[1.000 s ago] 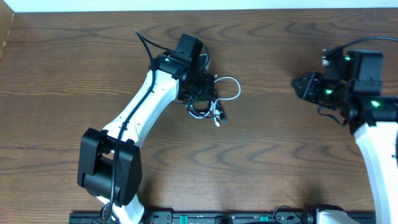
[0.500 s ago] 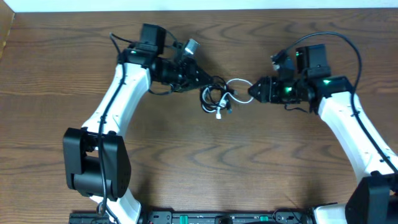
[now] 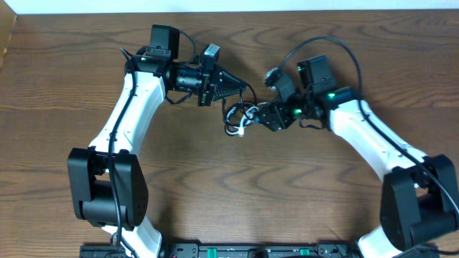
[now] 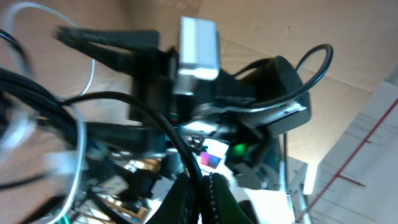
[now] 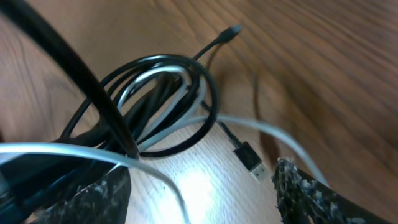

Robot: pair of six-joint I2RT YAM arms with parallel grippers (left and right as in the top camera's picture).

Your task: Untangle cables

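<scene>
The black cable (image 3: 231, 107) and the white cable (image 3: 244, 123) hang tangled in a small coil over the middle of the table. My left gripper (image 3: 240, 87) sits just above-left of the coil. In the left wrist view (image 4: 202, 194) it is shut on a strand of the black cable (image 4: 149, 112). My right gripper (image 3: 259, 117) is at the coil's right edge. In the right wrist view (image 5: 202, 193) it is open, and a strand of the white cable (image 5: 267, 130) runs between its fingers. The black coil (image 5: 155, 65) and a black USB plug (image 5: 250, 158) lie just ahead.
The wooden table (image 3: 323, 201) extends all around the coil. The right arm, with its green light (image 4: 239, 149), fills the left wrist view close ahead. Thick black arm wires loop above both wrists.
My right arm has swung left from the right side to the coil's edge. My left gripper has pulled back up and left of the coil, and the tangle has shifted slightly left.
</scene>
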